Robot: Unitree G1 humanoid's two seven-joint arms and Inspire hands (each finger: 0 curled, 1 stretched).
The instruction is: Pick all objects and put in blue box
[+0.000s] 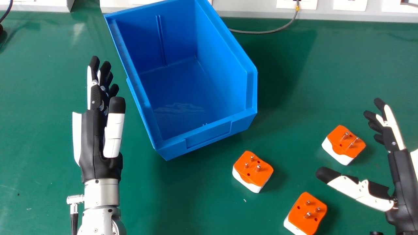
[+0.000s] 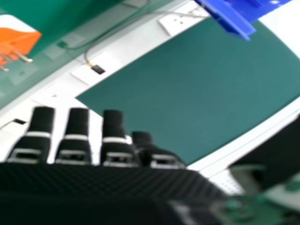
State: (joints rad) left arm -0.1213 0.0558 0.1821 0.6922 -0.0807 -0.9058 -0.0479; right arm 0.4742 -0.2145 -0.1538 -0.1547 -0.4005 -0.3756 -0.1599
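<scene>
The blue box (image 1: 196, 94) stands empty at the top middle of the head view. Three orange and white plug adapters lie pins up: one adapter (image 1: 253, 169) just below the box, a second adapter (image 1: 307, 212) at the bottom, a third adapter (image 1: 344, 143) farther right. My left hand (image 1: 98, 143) is open and holds nothing, left of the box. My right hand (image 1: 400, 176) is open at the right edge, its thumb extended below the third adapter without gripping it. In the right hand view, my right hand (image 2: 112, 145) shows extended fingers, with an adapter (image 2: 16, 40) and part of the blue box (image 2: 229, 16) beyond.
A green table (image 1: 196, 202) lies under everything. Along its far edge runs a white strip with sockets (image 1: 297, 4), and a grey cable (image 1: 261, 32) passes behind the box. A dark cable (image 1: 6, 13) shows at the far left corner.
</scene>
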